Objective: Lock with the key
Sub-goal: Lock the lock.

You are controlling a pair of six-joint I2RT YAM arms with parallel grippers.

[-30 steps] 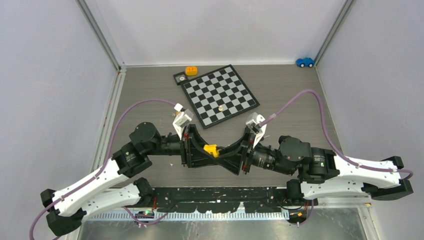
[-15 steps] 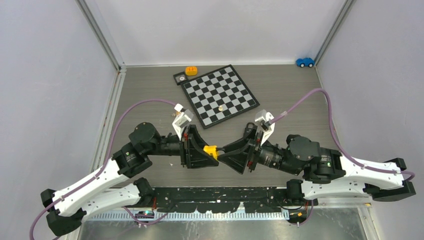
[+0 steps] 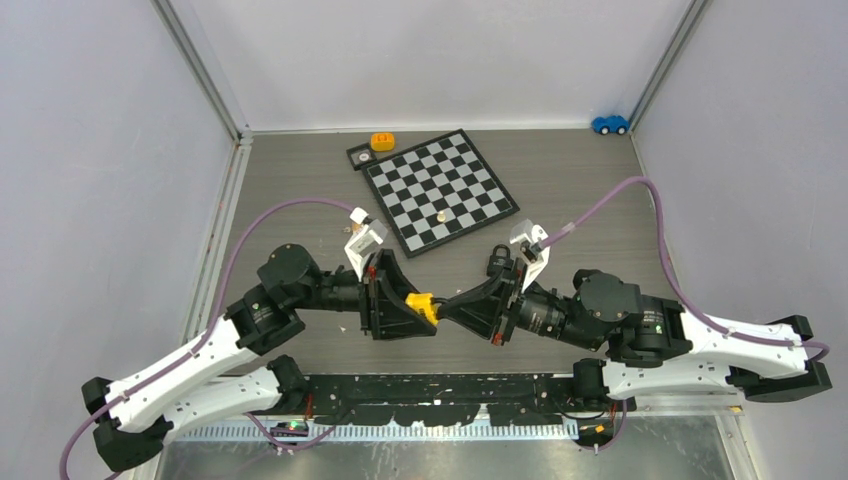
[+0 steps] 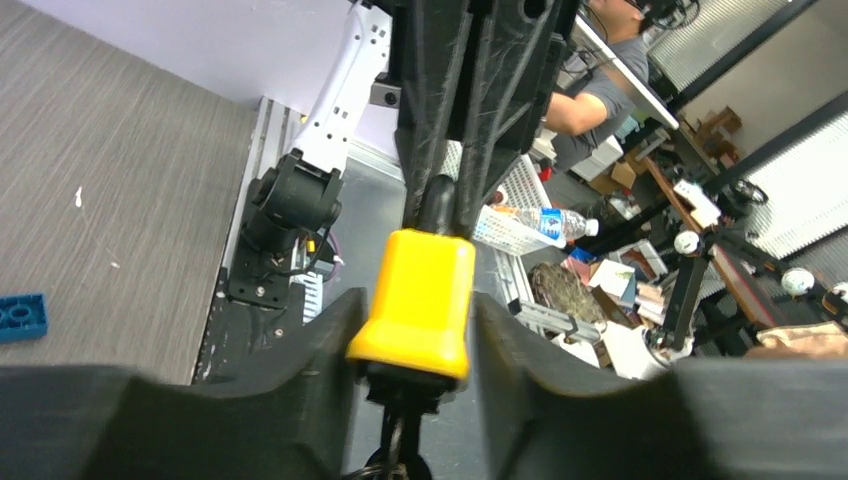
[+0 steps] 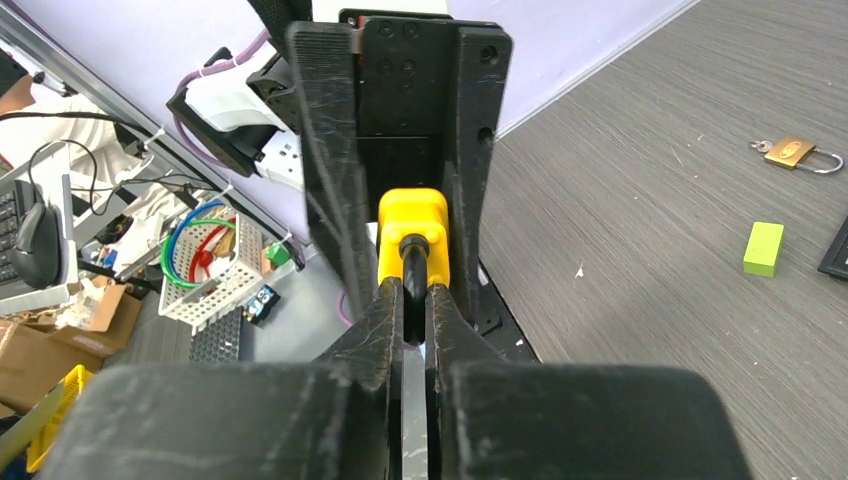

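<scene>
Left gripper (image 3: 414,304) opening around yellow lock (image 4: 415,300). Key (image 4: 397,458) appears as a dark stub with a small ring at the lock's end toward the left palm, deep between the fingers; dim, blade not discernible. Right gripper (image 5: 412,305) pinched tight on black shackle (image 5: 412,260) at the opposite end.

Your top camera looked steeply down on the yellow lock (image 3: 421,300) from high behind it, distant enough to hold the whole table (image 3: 590,180). Your two wrist cameras sat close against that lock from opposite sides, facing each other. All three shared the lock; only the left wrist view showed the key (image 5: 413,262) in it.
</scene>
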